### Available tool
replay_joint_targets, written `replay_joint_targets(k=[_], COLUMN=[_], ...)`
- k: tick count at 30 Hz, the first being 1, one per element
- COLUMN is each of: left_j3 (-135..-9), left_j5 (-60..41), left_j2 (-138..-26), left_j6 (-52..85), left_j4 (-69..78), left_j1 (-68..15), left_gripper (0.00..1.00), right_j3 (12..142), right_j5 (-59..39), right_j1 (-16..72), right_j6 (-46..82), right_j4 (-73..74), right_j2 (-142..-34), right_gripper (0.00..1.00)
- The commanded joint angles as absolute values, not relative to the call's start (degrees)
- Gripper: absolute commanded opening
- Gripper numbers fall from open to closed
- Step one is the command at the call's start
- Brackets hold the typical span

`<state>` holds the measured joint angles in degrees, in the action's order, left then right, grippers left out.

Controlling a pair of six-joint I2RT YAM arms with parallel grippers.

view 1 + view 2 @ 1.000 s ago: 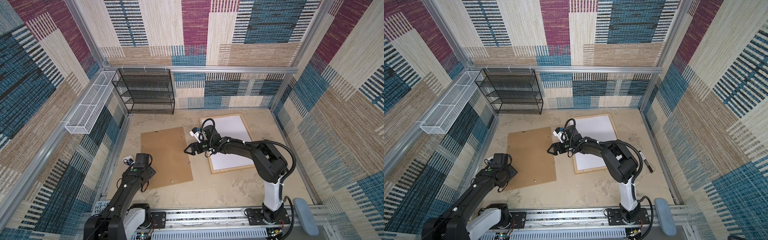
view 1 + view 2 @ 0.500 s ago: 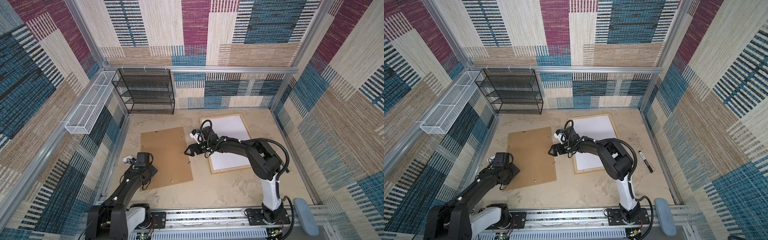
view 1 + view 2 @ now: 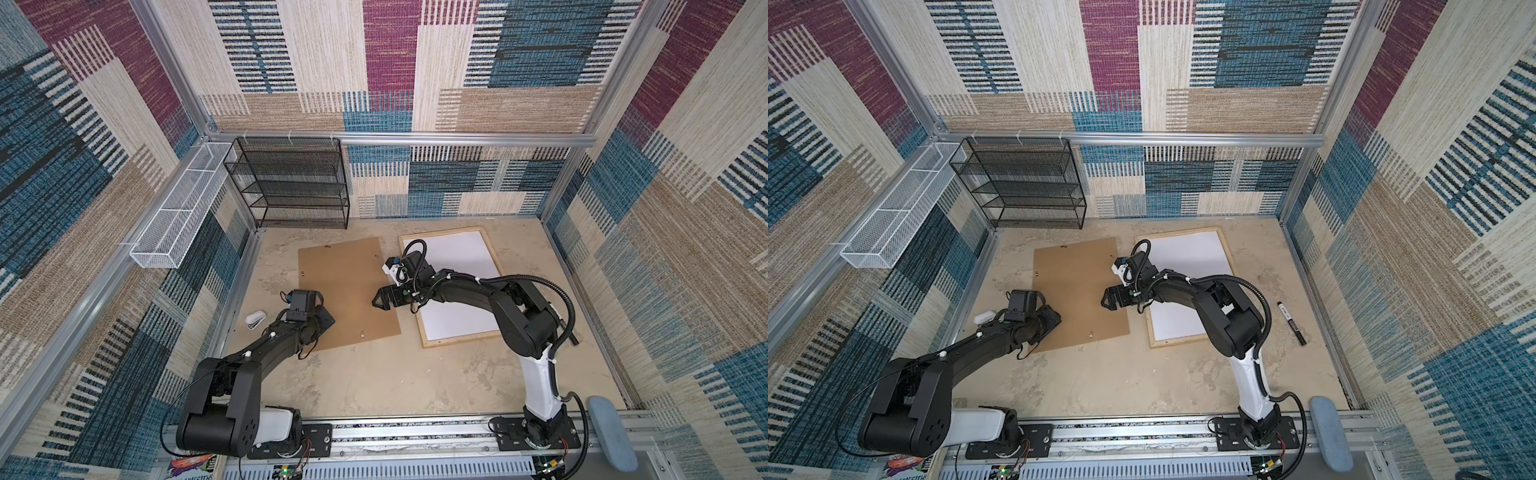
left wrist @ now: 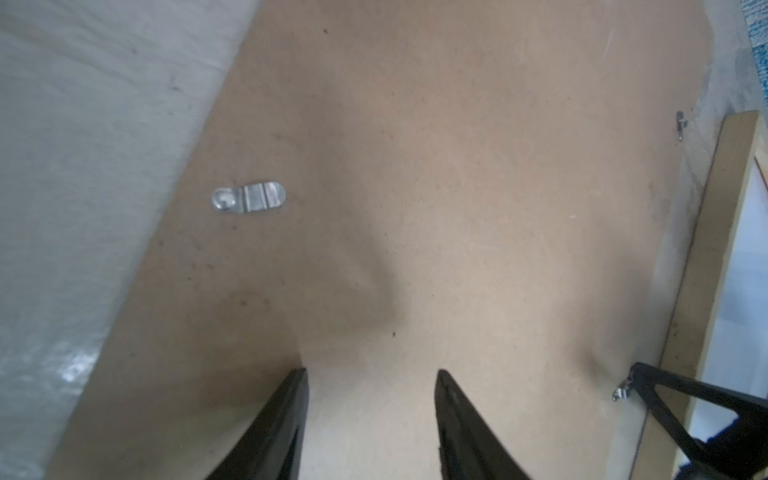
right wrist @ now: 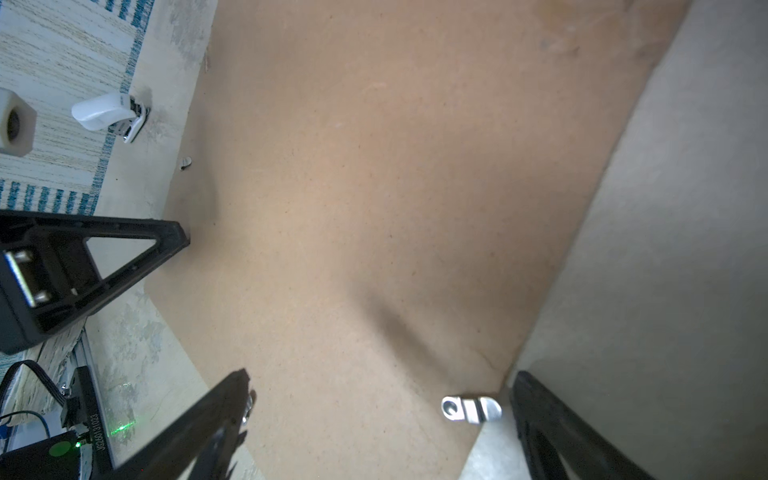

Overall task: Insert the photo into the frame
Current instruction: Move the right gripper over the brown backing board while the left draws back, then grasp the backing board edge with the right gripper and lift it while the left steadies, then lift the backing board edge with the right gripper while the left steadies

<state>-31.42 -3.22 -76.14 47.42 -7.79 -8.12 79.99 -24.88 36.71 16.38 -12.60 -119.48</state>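
Your left gripper [image 4: 371, 371] has moved over the flat brown hardboard sheet [image 3: 349, 286], jaws half-apart, empty; right gripper [image 5: 380, 374] jaws wide.

Left claw [image 3: 326, 320] advanced onto brown board [image 3: 349, 282], jaws narrower; right claw [image 3: 377, 301] spread wider

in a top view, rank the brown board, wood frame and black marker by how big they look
1. brown board and wood frame: look about alike, so no ranking between them
2. black marker: smallest by far
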Motion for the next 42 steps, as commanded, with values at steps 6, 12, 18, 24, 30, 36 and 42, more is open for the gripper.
replay_joint_targets(k=[6,12,18,24,30,36,42], left_j3=[-32.5,-30.2,-30.1,-30.3,-30.2,-31.8,-32.7], left_j5=[7.7,9.5,9.0,8.0,3.5,-2.7,-11.1], left_j2=[-66.5,-64.4,-67.1,-69.4,-70.9,-75.2,-78.3], left_j6=[45.2,47.5,46.7,44.7,41.7,38.6,36.2], left_j4=[-30.3,-30.0,-27.4,-25.0,-21.6,-19.3,-16.6], left_j1=[-7.6,-6.1,-4.9,-3.2,-2.8,-2.8,-2.8], left_gripper=[0.60,0.66,0.67,0.66,0.65,0.62,0.57], right_j3=[83.4,84.2,83.9,83.3,83.1,83.0,80.7], right_j5=[-22.1,-23.6,-24.7,-26.8,-28.5,-30.2,-33.1], right_j1=[35.2,35.1,35.1,35.2,35.2,35.2,35.3], right_j6=[14.8,14.6,14.5,14.9,15.4,15.8,17.0], right_j4=[-16.2,-16.0,-15.5,-14.6,-13.3,-12.3,-9.5], right_j2=[-121.4,-122.2,-122.2,-122.4,-123.0,-124.0,-124.0], right_gripper=[1.00,1.00,1.00,1.00,1.00,1.00,0.99])
